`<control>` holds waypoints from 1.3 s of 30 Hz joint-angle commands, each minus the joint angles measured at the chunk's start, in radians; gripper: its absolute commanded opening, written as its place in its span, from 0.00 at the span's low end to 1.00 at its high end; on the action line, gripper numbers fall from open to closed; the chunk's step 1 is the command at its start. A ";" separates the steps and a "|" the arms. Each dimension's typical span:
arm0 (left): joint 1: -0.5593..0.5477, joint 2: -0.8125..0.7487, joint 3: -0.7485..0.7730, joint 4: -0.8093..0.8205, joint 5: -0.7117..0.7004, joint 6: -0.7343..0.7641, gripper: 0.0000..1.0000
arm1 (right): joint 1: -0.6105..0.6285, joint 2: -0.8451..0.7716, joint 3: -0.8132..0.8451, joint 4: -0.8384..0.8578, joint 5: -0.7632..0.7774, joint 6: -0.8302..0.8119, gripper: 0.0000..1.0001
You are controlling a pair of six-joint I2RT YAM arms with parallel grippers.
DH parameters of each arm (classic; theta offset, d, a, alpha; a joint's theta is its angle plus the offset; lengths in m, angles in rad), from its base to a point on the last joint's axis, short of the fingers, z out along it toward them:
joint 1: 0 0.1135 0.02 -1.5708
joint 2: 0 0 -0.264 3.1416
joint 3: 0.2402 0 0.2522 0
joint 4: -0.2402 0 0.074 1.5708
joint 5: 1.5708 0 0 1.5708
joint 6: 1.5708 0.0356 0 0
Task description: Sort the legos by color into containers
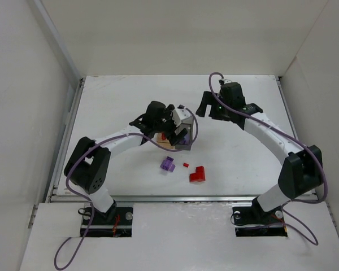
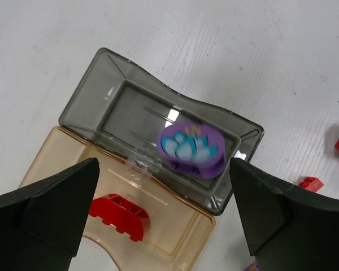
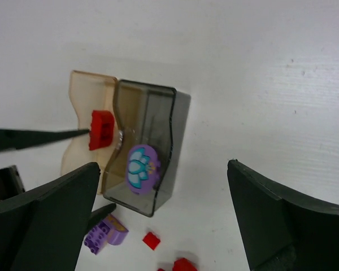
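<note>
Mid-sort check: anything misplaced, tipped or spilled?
Nothing stands out: red brick in the orange bin, round purple piece in the grey bin, both upright. Loose on the table: purple brick, tiny red brick, L-shaped red brick.

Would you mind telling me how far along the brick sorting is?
Done: one red brick sits in the tan bin, a round purple piece in the grey bin. In hand: nothing; the left gripper and right gripper are open and empty. Left: a purple brick, a tiny red brick and an L-shaped red brick on the table.
</note>
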 commanded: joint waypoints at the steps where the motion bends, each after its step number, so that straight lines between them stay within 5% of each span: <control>1: -0.012 -0.011 0.073 0.041 0.031 0.008 1.00 | 0.006 -0.062 -0.023 -0.034 0.034 -0.047 1.00; 9: -0.021 -0.124 0.158 -0.072 0.040 -0.015 1.00 | 0.015 -0.141 -0.107 -0.095 0.034 -0.079 0.99; 16: -0.041 -0.341 -0.037 -0.399 0.042 0.204 0.78 | 0.081 -0.209 -0.213 -0.075 0.034 -0.027 0.98; 20: -0.114 -0.326 -0.071 -0.511 0.033 0.194 0.85 | 0.141 -0.209 -0.213 -0.066 0.060 -0.007 0.96; 27: -0.176 -0.294 -0.169 -0.419 -0.039 -0.027 0.86 | 0.233 -0.221 -0.230 -0.085 0.103 0.054 0.96; 33: -0.176 -0.257 -0.247 -0.267 -0.148 -0.105 0.68 | 0.242 -0.275 -0.285 -0.085 0.113 0.078 0.96; 39: -0.176 -0.208 -0.247 -0.226 -0.182 -0.124 0.61 | 0.242 -0.313 -0.316 -0.085 0.133 0.087 0.96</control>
